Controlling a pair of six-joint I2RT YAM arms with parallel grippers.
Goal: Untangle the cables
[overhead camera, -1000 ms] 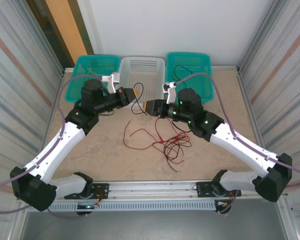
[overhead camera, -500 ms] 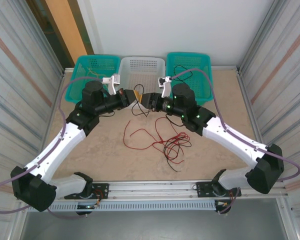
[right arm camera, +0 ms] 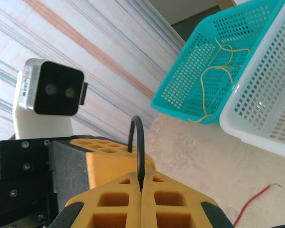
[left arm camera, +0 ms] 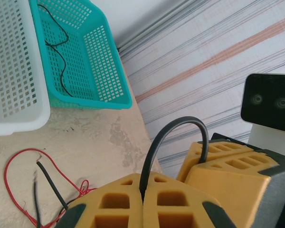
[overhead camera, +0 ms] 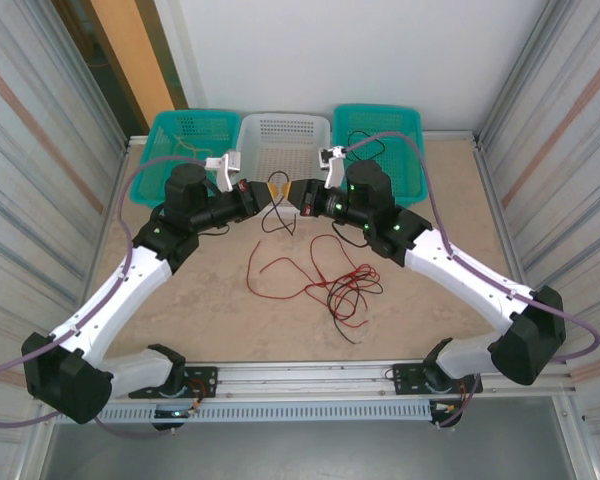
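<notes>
A black cable (left arm camera: 157, 145) arcs in a short loop between my two grippers, and its slack hangs below them (overhead camera: 281, 222). My left gripper (overhead camera: 270, 187) (left arm camera: 144, 183) is shut on it. My right gripper (overhead camera: 298, 193) (right arm camera: 141, 178) is shut on the same cable (right arm camera: 140, 142), almost fingertip to fingertip with the left. A tangle of red and black cables (overhead camera: 340, 285) lies on the table in front of them, and red cable (left arm camera: 19, 159) shows beside loose black ends (left arm camera: 48, 176).
Three baskets line the back edge. The left teal basket (overhead camera: 158, 130) (right arm camera: 180, 95) holds a pale yellow cable (right arm camera: 213, 71). The white basket (overhead camera: 285, 140) sits in the middle. The right teal basket (overhead camera: 412, 125) (left arm camera: 97, 61) holds a black cable (left arm camera: 61, 52). Ribbed walls flank both sides.
My right gripper has moved left and back to meet the left gripper and has gone from open to shut on the black cable. The left arm has stayed put.
</notes>
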